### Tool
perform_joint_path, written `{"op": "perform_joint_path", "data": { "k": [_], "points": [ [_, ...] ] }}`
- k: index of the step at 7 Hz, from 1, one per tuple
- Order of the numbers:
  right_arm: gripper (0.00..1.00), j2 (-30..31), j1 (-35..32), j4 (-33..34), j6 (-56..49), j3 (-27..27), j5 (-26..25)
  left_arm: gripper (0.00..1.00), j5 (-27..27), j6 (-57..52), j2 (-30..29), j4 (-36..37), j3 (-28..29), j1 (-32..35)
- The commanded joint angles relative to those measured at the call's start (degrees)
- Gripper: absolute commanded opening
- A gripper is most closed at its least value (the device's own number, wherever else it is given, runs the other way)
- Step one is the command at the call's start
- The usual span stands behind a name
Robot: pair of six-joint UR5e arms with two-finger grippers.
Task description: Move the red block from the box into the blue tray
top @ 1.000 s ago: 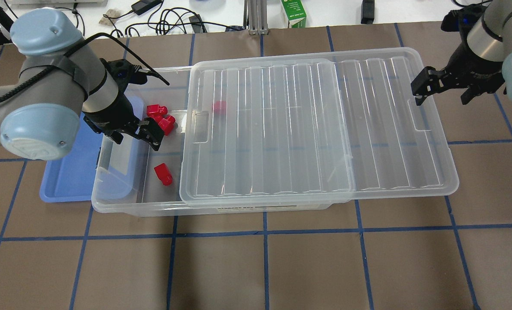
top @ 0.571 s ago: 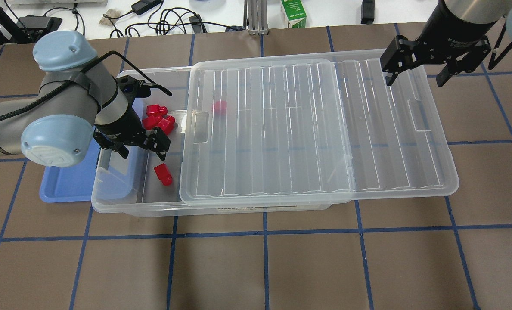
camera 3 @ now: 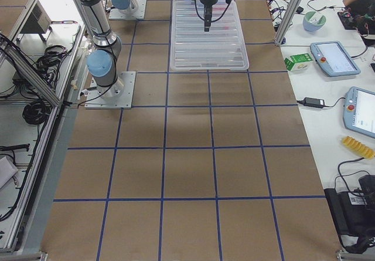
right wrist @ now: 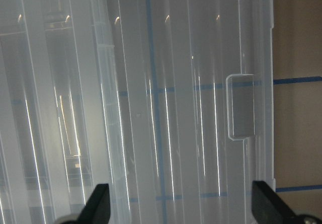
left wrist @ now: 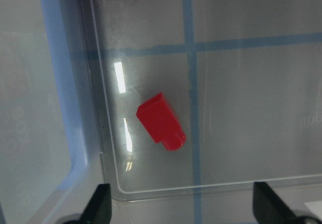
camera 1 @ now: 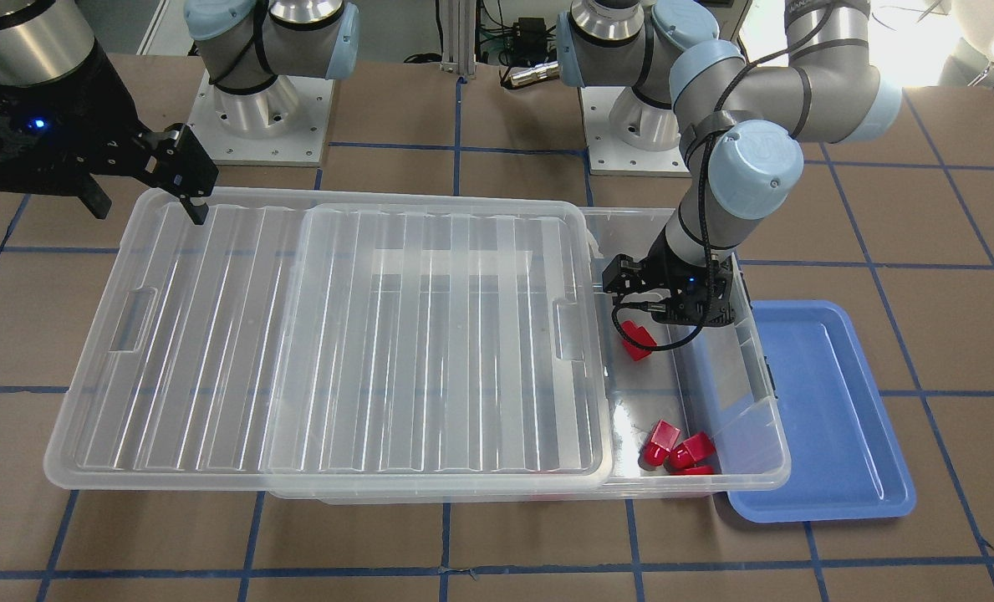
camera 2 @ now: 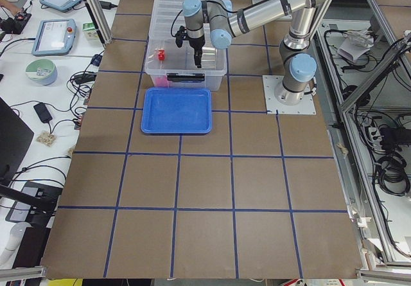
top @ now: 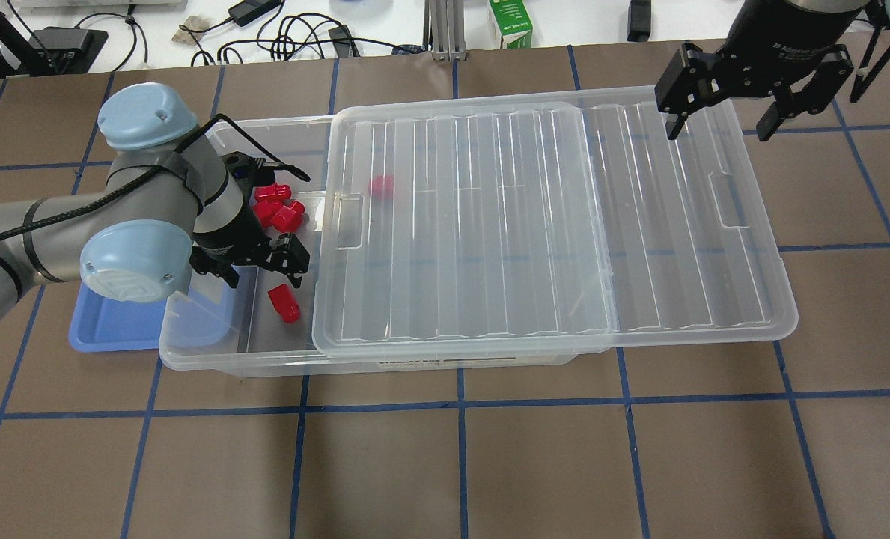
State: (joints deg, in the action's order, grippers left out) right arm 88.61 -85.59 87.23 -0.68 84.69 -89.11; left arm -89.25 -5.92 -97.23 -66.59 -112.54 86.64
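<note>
A lone red block (top: pixel 283 304) lies on the floor of the clear box (top: pixel 265 363), in its uncovered left end. It also shows in the front view (camera 1: pixel 635 341) and the left wrist view (left wrist: pixel 161 121). My left gripper (top: pixel 263 275) is open and empty inside the box, just above and behind the block. The blue tray (top: pixel 108 326) lies against the box's left end, partly under my left arm. My right gripper (top: pixel 718 127) is open and empty above the far right corner of the ribbed lid (top: pixel 549 224).
A cluster of similar red pieces (top: pixel 276 206) lies at the back of the box's open end, and another one (top: pixel 381 187) shows through the lid. The lid is slid to the right and overhangs the box. A green carton (top: pixel 510 22) and cables lie beyond the table's far edge.
My left gripper has moved from beside the red cluster toward the lone red block. My right gripper has swung from above the lid's right edge to above its far right corner.
</note>
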Motion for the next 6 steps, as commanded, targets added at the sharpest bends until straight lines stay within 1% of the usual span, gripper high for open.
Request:
{"op": "perform_joint_path", "data": {
  "k": [1, 3, 6],
  "points": [
    [1.0, -0.1, 0.0, -0.1, 0.0, 0.0, 0.0, 1.0, 2.1, 0.1, -1.5, 1.3, -0.8, 0.0],
    [1.0, 0.0, 0.0, -0.1, 0.0, 0.1, -0.1, 1.0, 2.2, 3.1, -2.1, 1.5, -1.6, -0.6],
    [1.0, 0.0, 0.0, -0.1, 0.0, 0.0, -0.1, 0.98, 1.6, 16.9, -2.7, 1.4, -1.8, -0.4]
  ]
}}
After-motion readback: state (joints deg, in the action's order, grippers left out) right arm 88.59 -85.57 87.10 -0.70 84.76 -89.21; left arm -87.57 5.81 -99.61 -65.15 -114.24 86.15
